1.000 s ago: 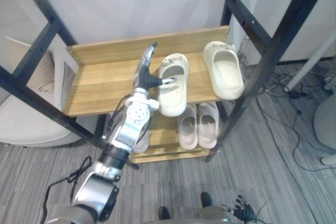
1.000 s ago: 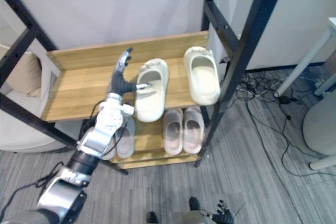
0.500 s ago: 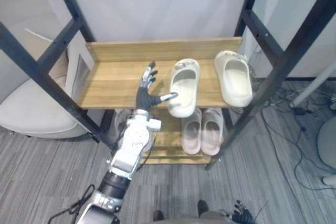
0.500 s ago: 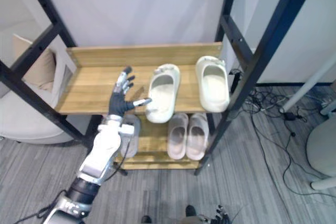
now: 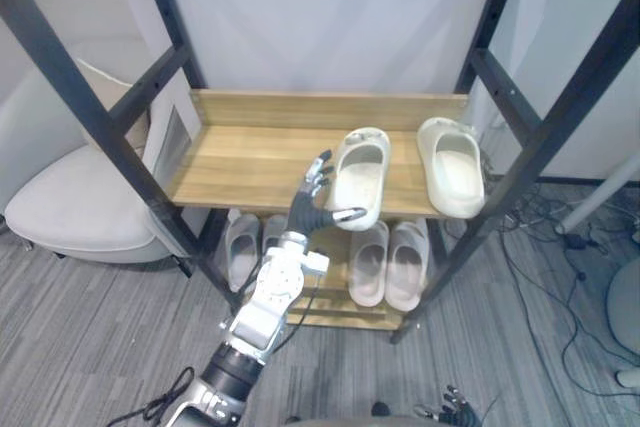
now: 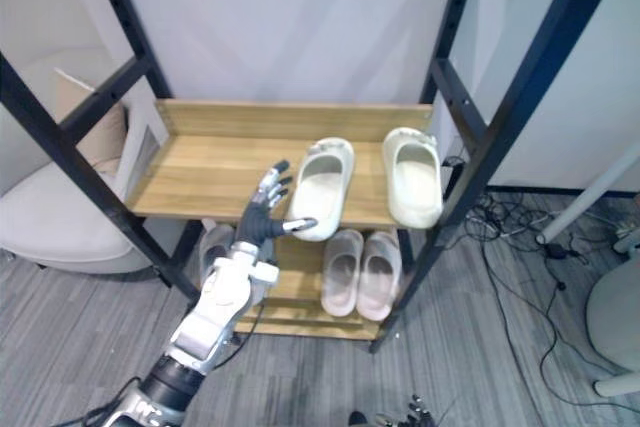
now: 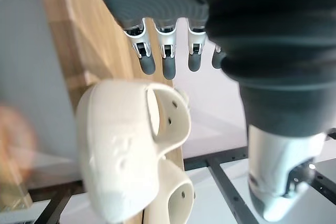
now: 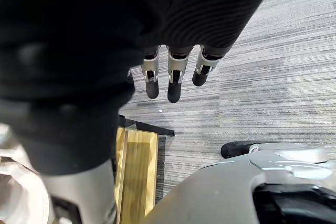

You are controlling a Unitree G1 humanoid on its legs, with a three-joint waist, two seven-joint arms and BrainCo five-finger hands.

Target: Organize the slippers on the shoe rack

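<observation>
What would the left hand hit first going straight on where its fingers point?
Likely the left cream slipper on the upper shelf: the open left hand points at its near side, thumb by its heel. Depth is unclear; the fingers might slip past beside it.

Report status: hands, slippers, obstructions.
Left hand open beside left slipper, holding nothing. Right hand open, hanging low. Right slipper apart, same top shelf. Nothing in the way.

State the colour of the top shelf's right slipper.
Cream; the slipper shows best in the left eye view.
</observation>
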